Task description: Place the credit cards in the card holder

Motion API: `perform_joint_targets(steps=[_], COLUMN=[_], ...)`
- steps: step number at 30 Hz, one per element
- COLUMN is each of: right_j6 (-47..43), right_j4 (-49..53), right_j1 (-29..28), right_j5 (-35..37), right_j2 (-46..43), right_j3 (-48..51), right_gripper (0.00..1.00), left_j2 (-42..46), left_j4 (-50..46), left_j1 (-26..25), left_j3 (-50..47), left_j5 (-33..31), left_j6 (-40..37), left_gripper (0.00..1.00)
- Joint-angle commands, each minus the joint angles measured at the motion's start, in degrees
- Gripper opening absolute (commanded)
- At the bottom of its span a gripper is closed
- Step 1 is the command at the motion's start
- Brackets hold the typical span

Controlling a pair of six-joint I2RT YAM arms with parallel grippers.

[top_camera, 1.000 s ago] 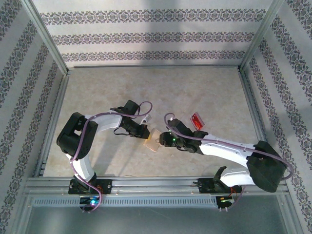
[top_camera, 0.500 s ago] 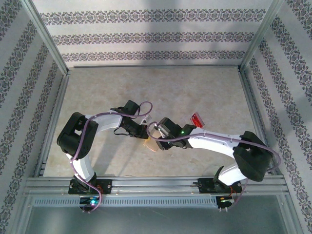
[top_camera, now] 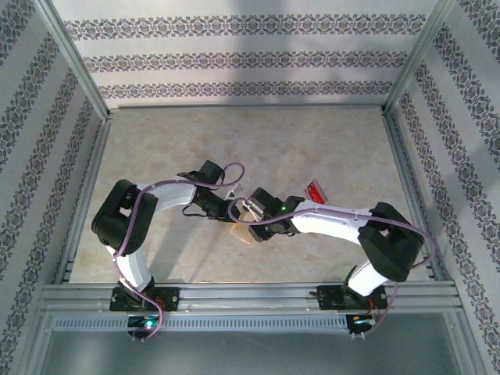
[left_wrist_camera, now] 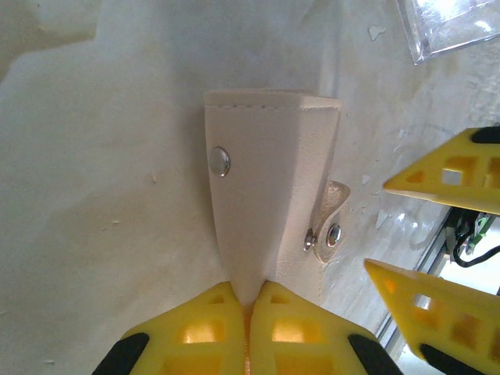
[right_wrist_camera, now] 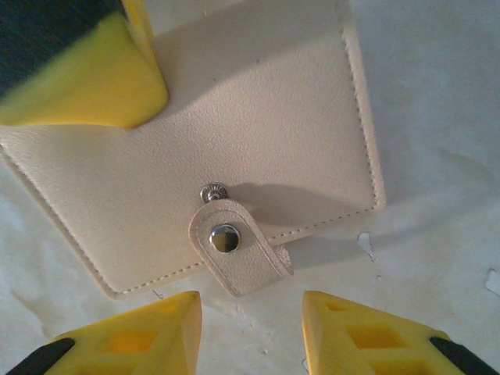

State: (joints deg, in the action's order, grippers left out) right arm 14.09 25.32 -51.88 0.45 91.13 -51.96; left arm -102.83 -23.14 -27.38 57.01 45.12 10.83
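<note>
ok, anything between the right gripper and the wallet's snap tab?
Nothing. Right wrist view: bare table between the open right gripper and the snap tab on the wallet.

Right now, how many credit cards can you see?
1. The red card lies to the right of the card holder in the top view; a clear plastic box lies just beyond the holder. More may be hidden.
</note>
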Motion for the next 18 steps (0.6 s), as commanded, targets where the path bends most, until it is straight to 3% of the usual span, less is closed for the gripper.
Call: perform_joint_targets(steps=[1,18], right_j6=[-1.69,-2.75], right_j4=[1.48,3.32], right_j1=[-0.11,-0.61], right_j5=[0.71,1.79], right_j2=[1.59,6.02], right_j3=[-2.80,-5.53], right_gripper=[0.41,0.37], left_j2=[-1.32,-1.30], left_j4=[-2.18,-2.11], left_j1=[-0.75,-0.75], left_j3=[0.39,0.28], left_j5=[-1.31,-1.37], left_j6=[-1.15,-1.34], left_gripper=[0.06,0.06])
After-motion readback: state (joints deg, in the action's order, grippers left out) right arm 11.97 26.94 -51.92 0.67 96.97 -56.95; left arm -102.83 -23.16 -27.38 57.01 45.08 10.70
